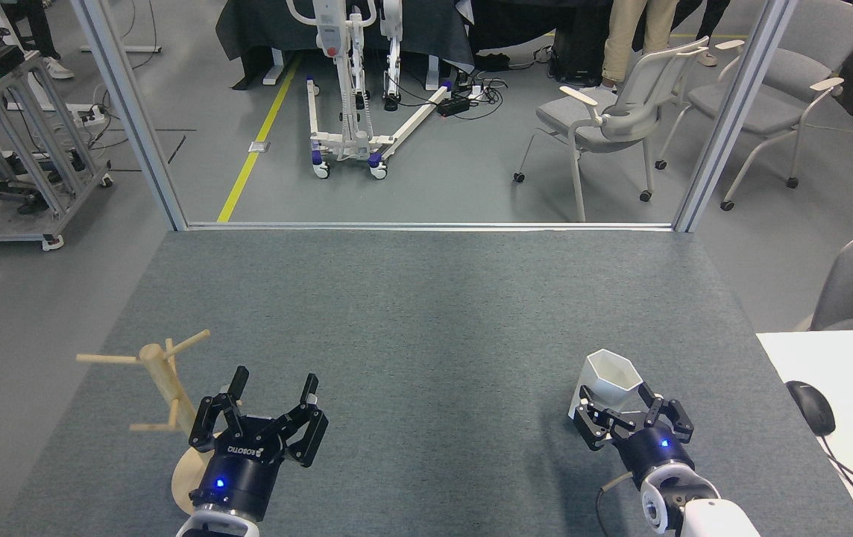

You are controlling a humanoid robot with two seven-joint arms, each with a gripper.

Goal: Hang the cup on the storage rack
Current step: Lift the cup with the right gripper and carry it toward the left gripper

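Right hand [622, 409] spread around cup [608, 377]; left hand [272, 389] open.

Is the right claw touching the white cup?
Touching, it seems. In the head view the right claw has fingers on both sides of the cup, which leans over; no gap shows.

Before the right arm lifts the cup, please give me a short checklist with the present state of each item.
1. Right gripper around the cup: ok, its fingers sit at the cup's lower body.
2. Grip closed firmly: cannot tell.
3. Cup upright: not ok, it looks tilted.
4. Storage rack standing, pegs free: ok.
5. Left gripper open, beside the rack: ok.
6. Table path between cup and rack: ok.
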